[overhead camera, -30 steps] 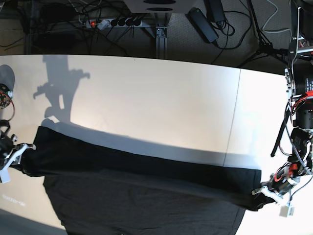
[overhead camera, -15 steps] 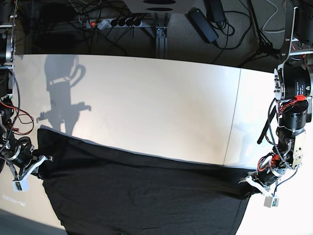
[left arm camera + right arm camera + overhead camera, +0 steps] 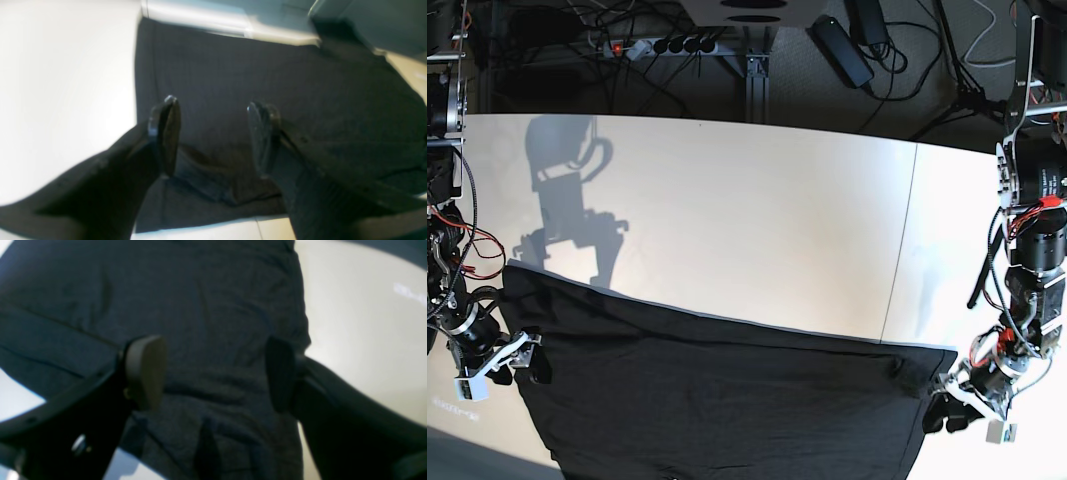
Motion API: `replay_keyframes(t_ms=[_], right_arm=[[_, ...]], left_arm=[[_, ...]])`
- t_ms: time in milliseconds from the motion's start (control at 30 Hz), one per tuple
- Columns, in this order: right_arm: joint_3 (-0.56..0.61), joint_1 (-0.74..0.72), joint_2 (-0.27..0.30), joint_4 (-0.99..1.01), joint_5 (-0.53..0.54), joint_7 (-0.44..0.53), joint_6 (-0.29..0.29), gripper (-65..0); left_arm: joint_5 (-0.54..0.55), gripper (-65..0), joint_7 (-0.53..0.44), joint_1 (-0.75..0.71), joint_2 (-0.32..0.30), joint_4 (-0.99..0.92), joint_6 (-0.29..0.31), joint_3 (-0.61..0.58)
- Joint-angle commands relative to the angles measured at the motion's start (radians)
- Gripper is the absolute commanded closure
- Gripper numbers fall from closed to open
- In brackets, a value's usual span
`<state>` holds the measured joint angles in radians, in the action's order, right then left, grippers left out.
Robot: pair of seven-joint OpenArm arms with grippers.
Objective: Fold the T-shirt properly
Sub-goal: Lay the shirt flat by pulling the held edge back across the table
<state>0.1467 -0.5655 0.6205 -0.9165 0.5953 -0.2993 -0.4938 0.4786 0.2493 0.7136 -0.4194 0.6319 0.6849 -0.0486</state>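
The black T-shirt (image 3: 727,400) lies spread flat over the near part of the white table (image 3: 757,220), and its front runs out of the base view. No print shows. My left gripper (image 3: 955,408) is at the shirt's right corner. In the left wrist view it (image 3: 213,133) is open just above a rumpled fold of the cloth (image 3: 233,73), holding nothing. My right gripper (image 3: 515,362) is at the shirt's left edge. In the right wrist view it (image 3: 213,373) is open over the cloth (image 3: 206,306) and empty.
A seam (image 3: 902,250) crosses the table on the right. Behind the table's far edge lie a power strip (image 3: 662,45), cables and a black adapter (image 3: 842,50). Bare tabletop stretches beyond the shirt's far edge.
Both grippers have opened and let go of the shirt's far edge and come down a little. The cloth, earlier held up and stretched, now lies flat on the table.
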Motion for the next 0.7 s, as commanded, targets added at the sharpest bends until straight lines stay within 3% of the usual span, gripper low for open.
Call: replay_keyframes(t_ms=[0,100,133,200,267,300,400,567,667], right_arm=[[-0.012,-0.036,0.021,-0.018,0.019,0.023,-0.049,-44.5],[-0.012,-0.038,-0.005,-0.017,0.009,0.023,-0.049,-44.2],[-0.011,-0.038,-0.018,-0.015,-0.011,0.023,-0.049,-42.1],[-0.012,-0.038,-0.048,-0.008,-0.071,0.023,-0.049,-27.8],[-0.012,-0.038,-0.077,0.005,-0.134,0.022,-0.048,-3.3],[-0.012,-0.038,-0.090,0.014,-0.162,0.018,-0.048,0.0],[-0.012,-0.038,-0.117,0.060,-0.217,0.003,-0.045,0.0],[-0.012,-0.038,-0.128,0.177,-0.248,0.008,-0.034,0.0],[-0.012,-0.035,-0.128,0.235,-0.248,-0.009,-0.034,0.0]], left_arm=[[0.031,-35.6,-0.005,0.040,-0.014,0.038,0.013,0.004],[0.040,-34.5,0.031,0.043,-0.001,0.050,0.013,0.002],[0.034,-31.7,0.036,0.041,0.008,0.043,-0.012,0.002],[-0.002,-18.3,0.035,0.038,0.030,0.017,-0.085,0.002],[-0.033,-4.9,0.027,0.037,0.052,-0.015,-0.098,0.002],[-0.046,0.0,0.025,0.038,0.063,-0.032,-0.098,0.001],[-0.105,0.0,0.018,0.040,0.090,-0.079,-0.100,-0.027],[-0.190,0.0,-0.017,0.039,0.126,-0.176,-0.231,-0.129],[-0.200,0.0,-0.012,0.040,0.138,-0.215,-0.236,-0.183]])
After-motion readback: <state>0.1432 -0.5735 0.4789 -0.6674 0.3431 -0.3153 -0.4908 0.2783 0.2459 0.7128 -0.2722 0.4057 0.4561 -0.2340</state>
